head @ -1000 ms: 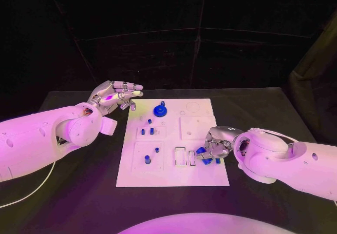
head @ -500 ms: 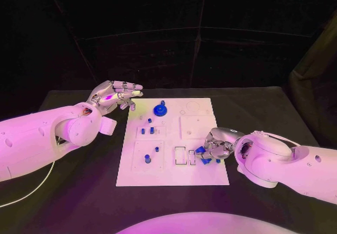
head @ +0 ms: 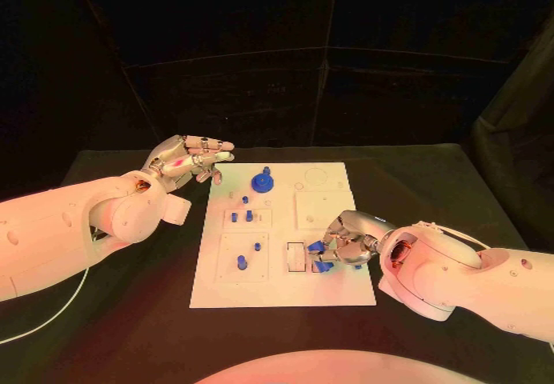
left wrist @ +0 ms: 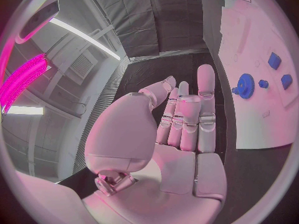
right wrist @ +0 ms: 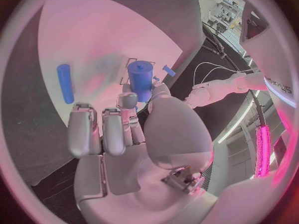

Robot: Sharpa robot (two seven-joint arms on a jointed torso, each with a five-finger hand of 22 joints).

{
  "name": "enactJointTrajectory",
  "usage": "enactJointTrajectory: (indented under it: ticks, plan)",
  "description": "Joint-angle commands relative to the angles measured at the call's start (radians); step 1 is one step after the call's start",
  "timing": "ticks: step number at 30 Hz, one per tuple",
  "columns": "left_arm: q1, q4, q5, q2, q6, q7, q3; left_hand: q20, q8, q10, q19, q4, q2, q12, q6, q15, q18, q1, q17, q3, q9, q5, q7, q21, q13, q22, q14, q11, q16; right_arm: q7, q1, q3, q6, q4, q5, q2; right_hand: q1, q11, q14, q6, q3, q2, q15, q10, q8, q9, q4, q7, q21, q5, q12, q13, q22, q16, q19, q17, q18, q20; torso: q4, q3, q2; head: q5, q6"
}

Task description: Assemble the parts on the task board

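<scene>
The white task board [head: 277, 288] lies in the middle of the black table. My right hand [head: 347, 242] is raised over the board's near right part and pinches a blue cylindrical part [head: 321, 263] [right wrist: 142, 79] between thumb and fingers, above the rectangular slots [head: 297, 256]. A blue gear [head: 263, 182] [left wrist: 245, 86] stands at the board's far end. Small blue pegs [head: 242, 216] sit in the left middle block, and another peg [head: 242, 261] sits nearer. My left hand [head: 185, 162] hangs raised beyond the board's far left corner, fingers stretched out [left wrist: 187, 119], holding nothing.
A long blue bar [right wrist: 64, 83] lies on the board [right wrist: 93, 35] near my right hand. Black table surface [head: 439, 184] surrounds the board on all sides. A white cable [head: 46, 316] runs along the table at the near left.
My right hand has carried the blue part a little leftward and up. The left hand has stayed where it was.
</scene>
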State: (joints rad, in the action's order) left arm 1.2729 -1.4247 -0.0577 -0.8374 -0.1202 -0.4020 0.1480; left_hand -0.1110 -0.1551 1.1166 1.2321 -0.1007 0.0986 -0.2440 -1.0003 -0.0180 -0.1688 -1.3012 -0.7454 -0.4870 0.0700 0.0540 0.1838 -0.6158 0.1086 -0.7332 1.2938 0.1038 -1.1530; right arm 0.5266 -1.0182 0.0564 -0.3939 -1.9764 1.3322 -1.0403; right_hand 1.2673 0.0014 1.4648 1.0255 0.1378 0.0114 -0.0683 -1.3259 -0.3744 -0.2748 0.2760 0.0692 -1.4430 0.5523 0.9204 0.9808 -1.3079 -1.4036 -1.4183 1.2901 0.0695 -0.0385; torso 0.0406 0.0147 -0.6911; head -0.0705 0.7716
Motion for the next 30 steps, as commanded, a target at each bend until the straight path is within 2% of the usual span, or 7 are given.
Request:
enactJointTrajectory:
  ticks: [1, 8, 11, 15, 23, 27, 30]
  plan:
    - [0.001, -0.004, 0.003, 0.0, 0.013, -0.002, 0.0, -0.001, 0.005, -0.008, -0.004, 0.0, -0.006, -0.003, 0.005, 0.002, -0.013, 0.006, 0.001, 0.004, -0.002, -0.001, -0.001, 0.005, 0.001, 0.002, -0.007, 0.0, 0.003, -0.006, -0.001, 0.0, -0.025, 0.007, -0.047, 0.018, 0.015, -0.017, 0.058, 0.018, 0.006, -0.029, -0.009, -0.026, 0.0, -0.029, 0.012, -0.009, -0.005, -0.009, -0.001, 0.003, -0.05, -0.006, -0.006, 0.003, -0.018, 0.001, -0.0003, 0.0003, -0.001, 0.002, 0.0]
    - [0.001, -0.005, 0.003, 0.0, 0.013, -0.001, 0.0, -0.001, 0.005, -0.008, -0.004, 0.0, -0.006, -0.003, 0.005, 0.002, -0.013, 0.006, 0.001, 0.004, -0.002, -0.001, -0.001, 0.005, 0.001, 0.002, -0.007, 0.0, 0.003, 0.027, -0.002, -0.001, -0.023, 0.031, -0.051, 0.064, -0.019, -0.018, 0.059, 0.027, 0.024, -0.033, -0.01, -0.035, 0.004, -0.038, 0.015, -0.01, -0.009, -0.021, 0.001, 0.013, -0.056, -0.011, -0.009, 0.013, -0.019, 0.002, -0.0003, 0.0006, -0.001, 0.003, 0.0]
    - [0.001, -0.005, 0.003, 0.0, 0.014, 0.0, 0.0, -0.001, 0.005, -0.008, -0.004, 0.0, -0.006, -0.003, 0.005, 0.002, -0.013, 0.006, 0.001, 0.004, -0.002, -0.001, -0.001, 0.005, 0.001, 0.002, -0.007, 0.0, 0.003, 0.042, -0.002, -0.001, -0.019, 0.043, -0.047, 0.084, -0.054, -0.018, 0.059, 0.031, 0.04, -0.039, -0.01, -0.039, 0.008, -0.045, 0.015, -0.011, -0.009, -0.047, -0.001, 0.017, -0.058, -0.012, -0.01, 0.014, -0.019, 0.002, -0.0007, -0.0001, -0.001, 0.004, 0.0]
    - [0.001, -0.005, 0.003, 0.001, 0.014, 0.001, 0.0, -0.001, 0.005, -0.008, -0.004, 0.0, -0.006, -0.003, 0.005, 0.002, -0.013, 0.006, 0.001, 0.004, -0.002, -0.001, -0.001, 0.005, 0.001, 0.002, -0.007, 0.0, 0.003, 0.053, -0.002, -0.001, -0.006, 0.059, -0.033, 0.102, -0.105, -0.018, 0.058, 0.035, 0.072, -0.049, -0.01, -0.042, 0.015, -0.057, 0.014, -0.012, -0.009, -0.18, -0.009, 0.021, -0.058, -0.011, -0.009, 0.014, -0.019, 0.002, -0.0004, -0.0008, -0.002, 0.005, 0.0]
    - [0.001, -0.004, 0.003, 0.002, 0.015, 0.002, 0.0, -0.001, 0.005, -0.011, -0.004, 0.0, -0.005, -0.006, 0.006, 0.002, -0.013, 0.008, 0.002, 0.006, -0.002, -0.001, -0.001, 0.006, 0.001, 0.002, -0.008, 0.0, 0.002, 0.063, -0.002, -0.001, 0.033, 0.086, 0.005, 0.127, -0.156, -0.014, 0.053, 0.032, 0.13, -0.037, -0.007, -0.031, 0.03, -0.083, 0.015, -0.008, -0.001, -0.363, -0.052, 0.01, -0.047, 0.005, 0.001, -0.006, -0.016, -0.001, -0.0005, -0.0008, -0.001, 0.006, 0.004]
    - [0.001, -0.003, 0.003, 0.002, 0.015, 0.002, 0.0, -0.001, 0.005, -0.011, -0.004, 0.0, -0.005, -0.006, 0.006, 0.002, -0.013, 0.008, 0.002, 0.006, -0.002, -0.001, -0.001, 0.006, 0.001, 0.002, -0.008, 0.0, 0.002, 0.067, -0.002, -0.001, 0.054, 0.092, 0.034, 0.131, -0.203, -0.01, 0.048, 0.024, 0.124, 0.007, -0.004, -0.018, 0.04, -0.095, 0.018, -0.005, 0.011, -0.461, -0.093, -0.011, -0.03, 0.021, 0.014, -0.027, -0.012, -0.004, -0.0017, -0.001, -0.001, 0.007, 0.005]
    - [0.001, -0.003, 0.003, 0.002, 0.015, 0.002, 0.0, -0.001, 0.005, -0.011, -0.004, 0.0, -0.005, -0.006, 0.006, 0.002, -0.013, 0.008, 0.002, 0.006, -0.002, -0.001, -0.001, 0.006, 0.001, 0.002, -0.008, 0.0, 0.002, 0.068, -0.002, -0.001, 0.064, 0.093, 0.051, 0.132, -0.225, -0.008, 0.047, 0.02, 0.087, 0.045, -0.002, -0.012, 0.047, -0.103, 0.019, -0.002, 0.018, -0.482, -0.11, -0.018, -0.022, 0.029, 0.02, -0.035, -0.01, -0.006, -0.0013, -0.0008, -0.001, 0.005, 0.006]
